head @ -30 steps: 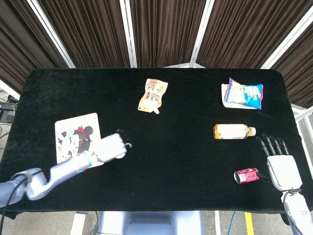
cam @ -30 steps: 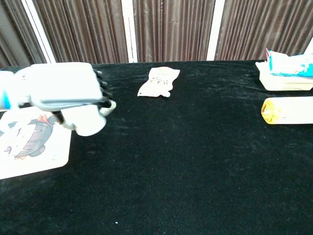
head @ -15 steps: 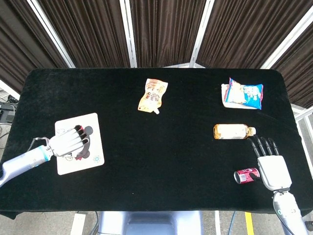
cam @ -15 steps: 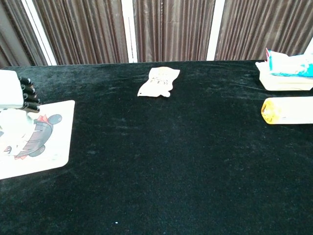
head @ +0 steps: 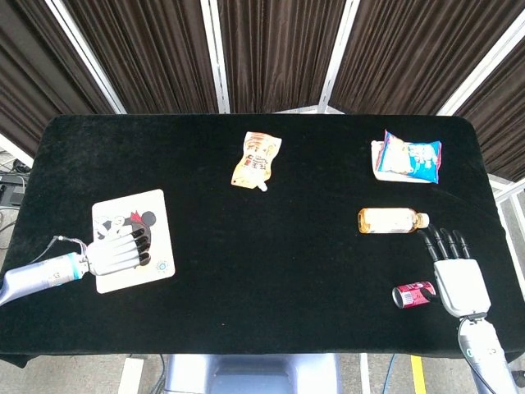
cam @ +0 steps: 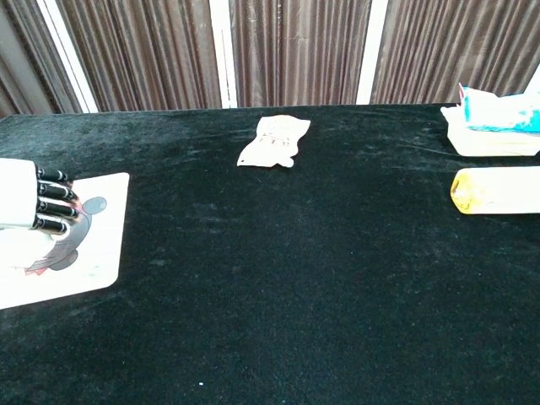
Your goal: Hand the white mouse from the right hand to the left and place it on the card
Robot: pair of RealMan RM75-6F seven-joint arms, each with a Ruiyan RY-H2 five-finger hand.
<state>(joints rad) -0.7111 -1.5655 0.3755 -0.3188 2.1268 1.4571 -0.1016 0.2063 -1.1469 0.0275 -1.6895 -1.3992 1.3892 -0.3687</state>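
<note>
My left hand (head: 115,250) lies low over the cartoon card (head: 156,217) at the table's left, fingers draped forward and down. The white mouse is hidden beneath its palm in the head view, but partly visible in the chest view. In the chest view the left hand (cam: 29,198) sits at the left edge, its dark fingertips (cam: 57,201) curling down onto the card (cam: 93,253). My right hand (head: 459,275) rests near the table's front right corner, fingers straight and apart, holding nothing.
A red can (head: 413,295) lies just left of my right hand. A tea bottle (head: 392,220) lies beyond it, and a blue-white snack bag (head: 407,156) sits at the back right. An orange pouch (head: 256,160) lies at the back centre.
The left hand carried the mouse from just right of the card leftward over it, then sank lower onto it with fingers stretching out. The right hand barely moved.
</note>
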